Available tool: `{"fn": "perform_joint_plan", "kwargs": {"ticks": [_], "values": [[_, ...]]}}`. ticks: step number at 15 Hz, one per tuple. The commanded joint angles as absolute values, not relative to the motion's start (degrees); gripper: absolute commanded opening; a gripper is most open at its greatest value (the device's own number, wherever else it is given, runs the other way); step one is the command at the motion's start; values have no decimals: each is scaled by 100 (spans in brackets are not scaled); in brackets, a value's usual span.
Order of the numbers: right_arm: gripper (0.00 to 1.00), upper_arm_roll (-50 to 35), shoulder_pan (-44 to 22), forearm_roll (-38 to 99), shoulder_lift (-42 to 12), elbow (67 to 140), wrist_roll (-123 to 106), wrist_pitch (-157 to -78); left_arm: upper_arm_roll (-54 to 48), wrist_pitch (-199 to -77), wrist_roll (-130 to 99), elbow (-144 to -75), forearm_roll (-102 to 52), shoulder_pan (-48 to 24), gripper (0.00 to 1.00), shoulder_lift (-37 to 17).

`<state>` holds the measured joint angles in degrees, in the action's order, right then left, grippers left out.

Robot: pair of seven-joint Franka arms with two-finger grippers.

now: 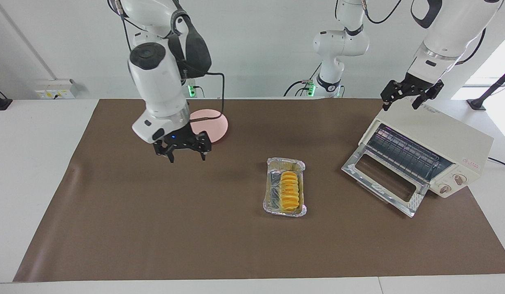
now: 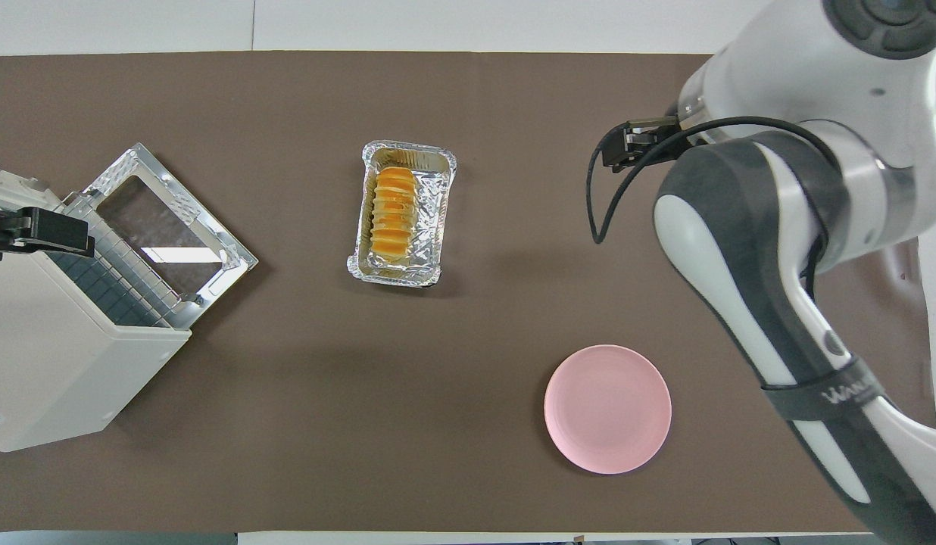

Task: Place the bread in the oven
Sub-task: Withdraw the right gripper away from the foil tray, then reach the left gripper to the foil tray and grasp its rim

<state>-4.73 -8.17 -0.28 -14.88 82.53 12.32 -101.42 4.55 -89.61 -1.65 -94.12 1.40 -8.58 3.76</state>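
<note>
The bread (image 1: 288,190) (image 2: 393,214), a ridged golden-yellow loaf, lies in a crinkled foil tray (image 1: 286,164) (image 2: 407,147) mid-table. The cream oven (image 1: 440,134) (image 2: 51,363) stands at the left arm's end with its glass door (image 1: 383,179) (image 2: 165,219) dropped open and the wire rack showing. My right gripper (image 1: 187,158) (image 2: 618,150) hangs open and empty over bare mat off to the side of the tray. Above the oven's top, my left gripper (image 1: 400,107) (image 2: 36,231) waits, open and holding nothing.
A round pink plate (image 1: 213,122) (image 2: 607,409) lies nearer to the robots than the tray, toward the right arm's end. A brown mat (image 1: 154,228) covers the table. The right arm's black cable loops beside its wrist.
</note>
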Motion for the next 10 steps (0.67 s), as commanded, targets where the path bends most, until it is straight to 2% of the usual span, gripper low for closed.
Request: {"fn": "perform_joint_plan", "kwargs": {"ticks": [1, 6, 10], "values": [[100, -563, -466, -97, -810, 8858, 942, -9889, 448, -8747, -105, -9492, 193, -826, 100, 439], [100, -562, -36, -97, -642, 9053, 519, -9818, 413, -8560, -210, -9475, 193, -1089, 100, 457], [100, -562, 18, -97, -519, 9105, 369, -9571, 395, -9342, -860, -9475, -341, -1458, 100, 343]]}}
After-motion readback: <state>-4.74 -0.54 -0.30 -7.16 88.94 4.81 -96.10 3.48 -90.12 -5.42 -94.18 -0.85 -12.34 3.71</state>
